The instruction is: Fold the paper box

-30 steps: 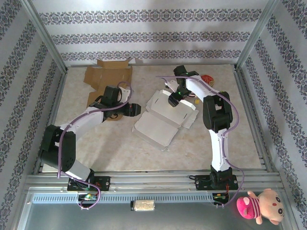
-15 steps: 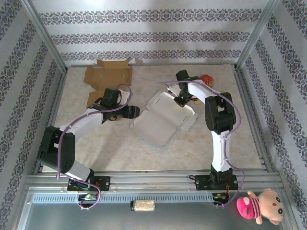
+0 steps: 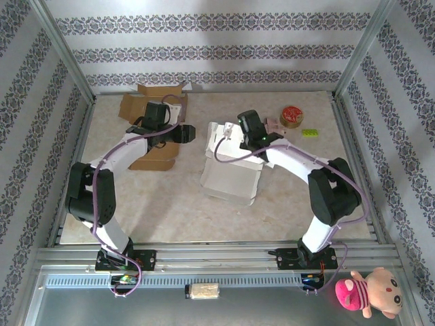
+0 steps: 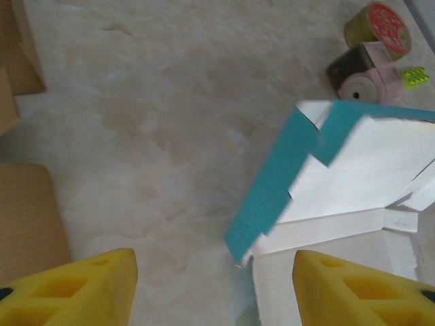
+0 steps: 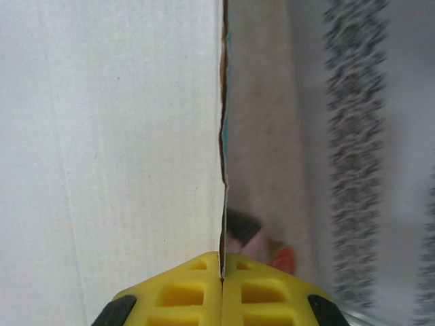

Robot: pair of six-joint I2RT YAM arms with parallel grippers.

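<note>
Right hand (image 5: 222, 263) pinched shut on white box panel (image 5: 109, 136) edge; blurred wallpaper (image 5: 353, 136) at right

Lab booth: aluminium frame (image 3: 217, 252), wallpapered walls (image 3: 204, 54)

white-and-teal paper box (image 3: 231, 178), brown cardboard (image 3: 160, 103), beige table (image 3: 170, 207)

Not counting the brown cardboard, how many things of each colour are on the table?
White: 1, the paper box
Red-topped: 1, the roll
Pink: 1, the small gadget
Green: 1, the little piece
Total: 4
</note>
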